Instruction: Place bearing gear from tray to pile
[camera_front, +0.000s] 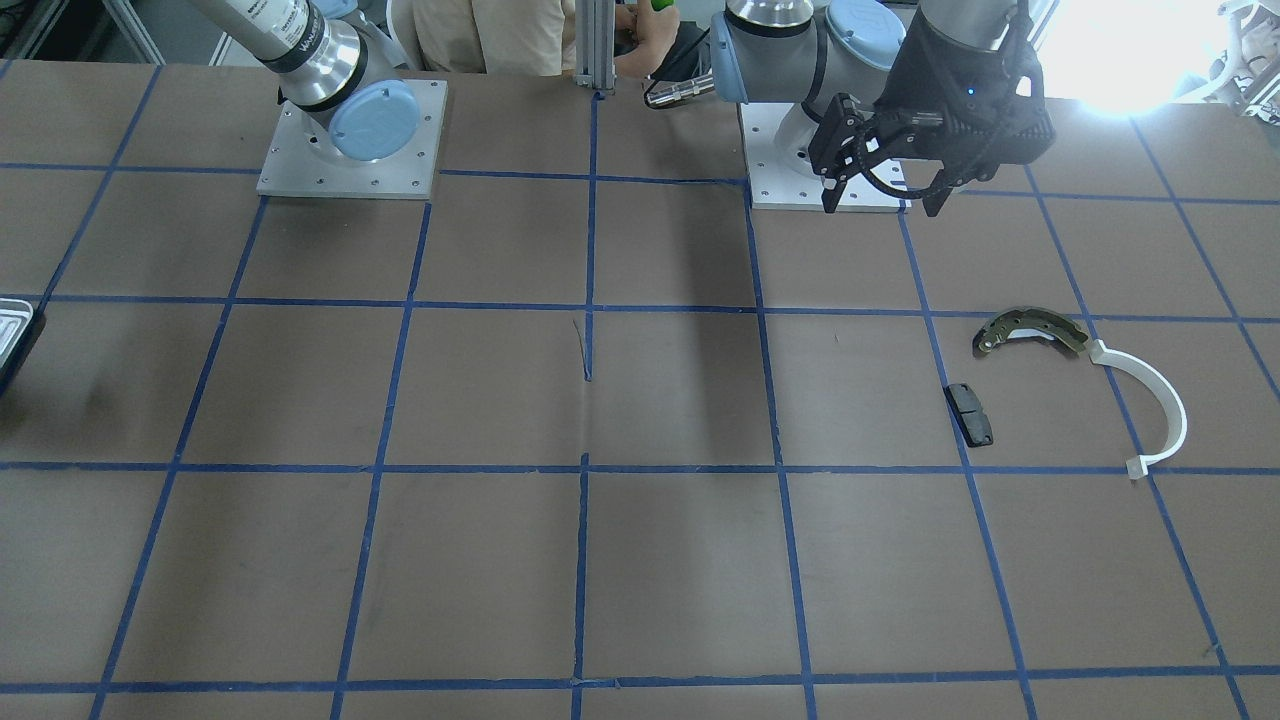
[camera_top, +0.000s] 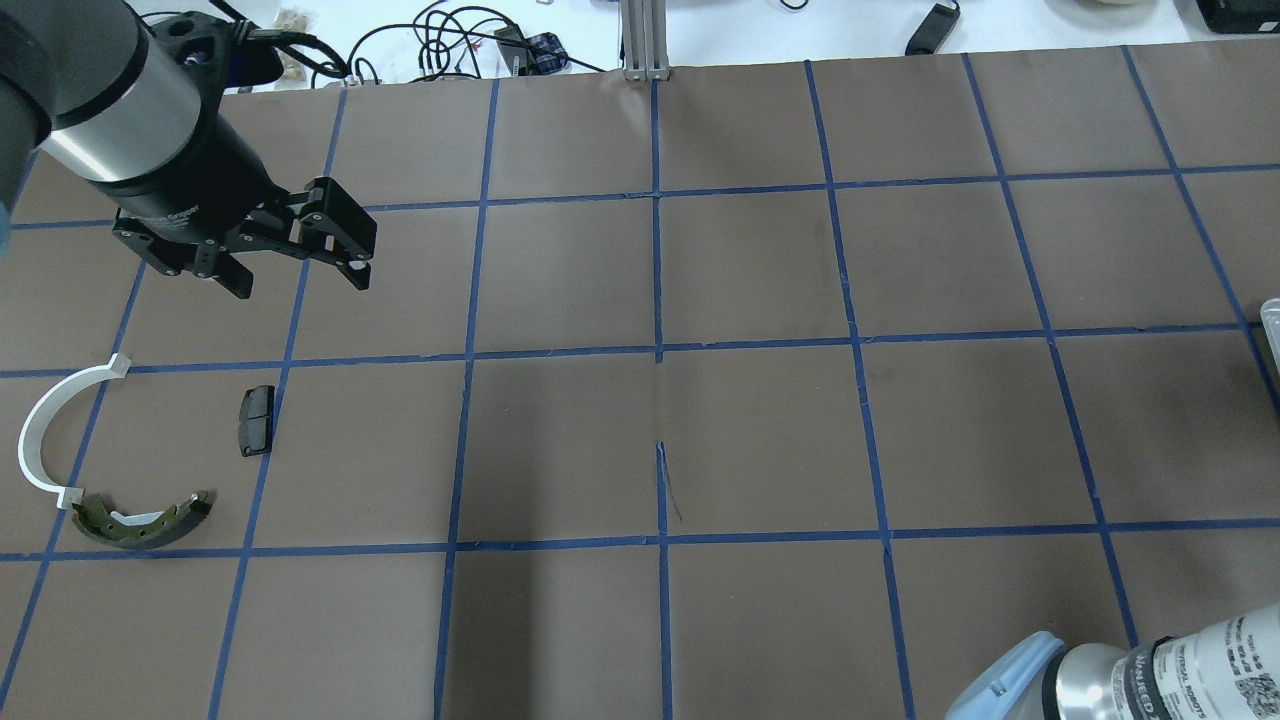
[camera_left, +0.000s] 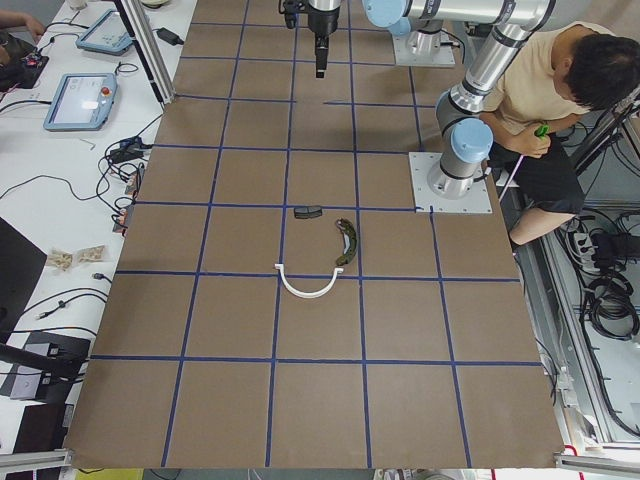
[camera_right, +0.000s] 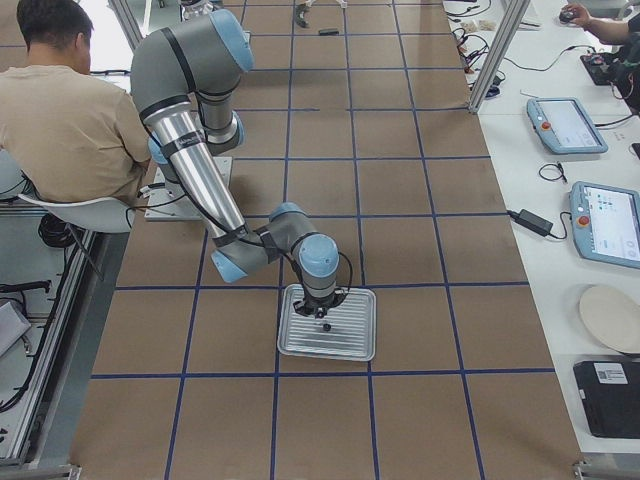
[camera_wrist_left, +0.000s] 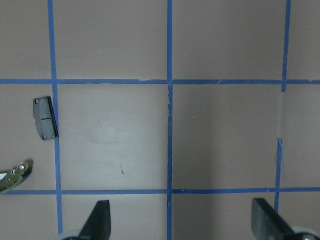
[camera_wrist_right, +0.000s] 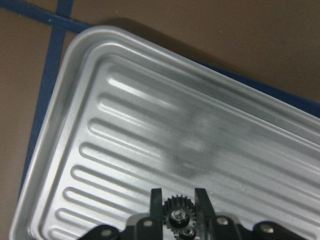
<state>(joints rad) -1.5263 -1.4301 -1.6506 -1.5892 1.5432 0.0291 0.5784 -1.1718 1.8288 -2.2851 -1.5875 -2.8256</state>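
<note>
My right gripper (camera_wrist_right: 178, 202) is shut on the bearing gear (camera_wrist_right: 177, 215), a small dark toothed wheel with a silver hub. It holds the gear over the ridged silver tray (camera_wrist_right: 125, 125), which the exterior right view (camera_right: 350, 340) shows whole. Only a tray corner shows in the overhead view (camera_top: 1270, 325). The pile lies at the table's other end: a bronze-grey brake shoe (camera_top: 145, 520), a white curved strip (camera_top: 40, 430) and a black pad (camera_top: 256, 420). My left gripper (camera_top: 300, 265) is open and empty, above the table beyond the pile.
A person (camera_right: 70, 110) sits behind the robot bases. An aluminium post (camera_top: 645, 40) stands at the table's far edge, with cables and tablets on the white bench beyond. Blue tape lines grid the brown table.
</note>
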